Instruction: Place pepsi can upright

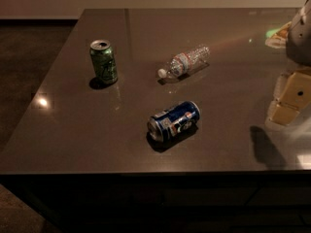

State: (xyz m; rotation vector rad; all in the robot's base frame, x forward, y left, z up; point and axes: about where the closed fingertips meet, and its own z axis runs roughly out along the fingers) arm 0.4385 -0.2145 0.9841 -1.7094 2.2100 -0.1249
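The pepsi can (174,120) is dark blue with white and red marks and lies on its side near the front middle of the dark table (97,135), its silver end facing front left. My gripper (287,102) is at the right edge of the view, well above the table and well to the right of the can, apart from it. Nothing shows in it. The arm's grey body (300,33) rises above it at the upper right.
A green can (103,61) stands upright at the back left. A clear plastic bottle (187,61) with a white cap lies on its side behind the pepsi can. The table's front edge runs just below the pepsi can.
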